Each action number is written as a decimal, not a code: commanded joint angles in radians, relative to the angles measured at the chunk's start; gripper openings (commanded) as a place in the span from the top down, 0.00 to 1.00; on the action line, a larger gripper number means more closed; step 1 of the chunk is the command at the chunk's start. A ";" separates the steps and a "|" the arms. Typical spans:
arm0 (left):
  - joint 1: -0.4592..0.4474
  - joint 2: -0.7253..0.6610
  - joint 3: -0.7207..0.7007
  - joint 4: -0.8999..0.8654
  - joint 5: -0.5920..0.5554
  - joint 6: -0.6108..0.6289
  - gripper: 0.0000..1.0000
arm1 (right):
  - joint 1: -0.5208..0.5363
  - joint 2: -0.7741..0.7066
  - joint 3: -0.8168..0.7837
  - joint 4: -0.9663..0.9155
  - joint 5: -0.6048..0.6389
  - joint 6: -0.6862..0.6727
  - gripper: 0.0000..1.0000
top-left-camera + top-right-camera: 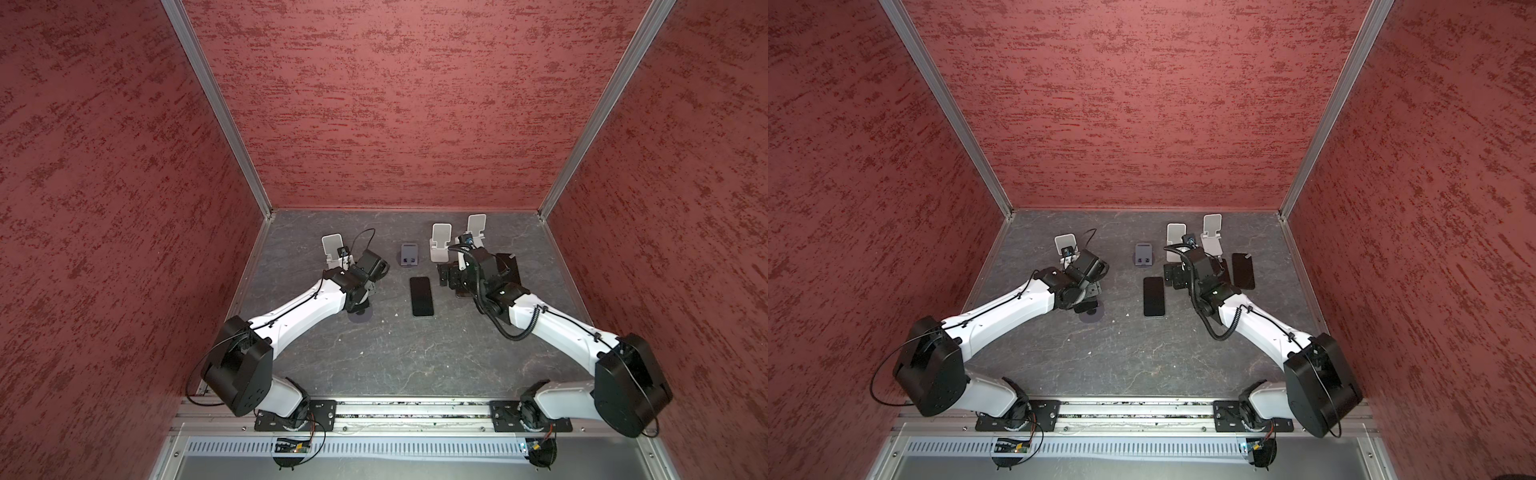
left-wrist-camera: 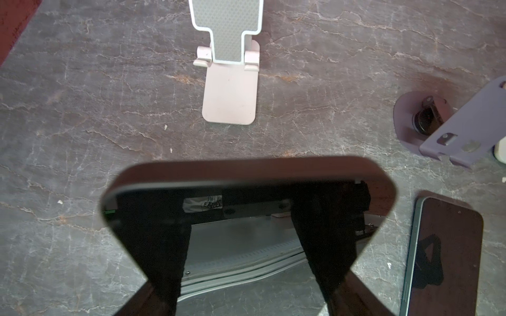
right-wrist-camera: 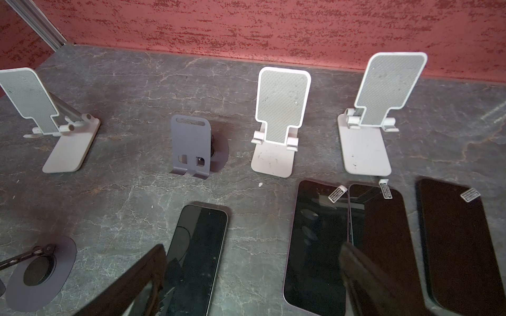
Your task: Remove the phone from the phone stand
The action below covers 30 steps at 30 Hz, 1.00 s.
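Note:
My left gripper (image 2: 246,240) is shut on a dark phone (image 2: 246,175) by its two long edges, holding it off the table; its glossy screen mirrors the front rail. In both top views the phone (image 1: 374,262) (image 1: 1090,262) hangs tilted at the left gripper (image 1: 365,272), just in front of a bare white phone stand (image 1: 332,247) (image 2: 231,82). A round purple stand base (image 1: 359,316) (image 3: 41,273) lies under that wrist. My right gripper (image 3: 252,287) (image 1: 446,276) is open and low over flat phones, holding nothing.
A grey stand (image 1: 409,254) (image 3: 190,147) and three white stands (image 3: 276,123) (image 3: 377,109) line the back, all bare. One phone (image 1: 421,296) (image 3: 200,246) lies flat at centre. Three more phones (image 3: 315,246) (image 3: 383,240) (image 3: 460,246) lie at the right. Red walls enclose the table.

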 commanded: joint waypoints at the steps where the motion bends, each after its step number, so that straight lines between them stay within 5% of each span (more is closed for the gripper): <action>1: -0.011 -0.038 0.051 -0.005 -0.042 0.035 0.34 | -0.011 0.003 -0.001 0.019 -0.006 0.008 0.01; 17: -0.098 -0.064 0.130 -0.055 -0.067 0.096 0.34 | -0.013 -0.013 0.003 0.013 -0.013 0.023 0.01; 30: -0.212 0.051 0.244 -0.086 -0.067 0.153 0.34 | -0.013 -0.050 -0.012 -0.012 0.021 0.019 0.01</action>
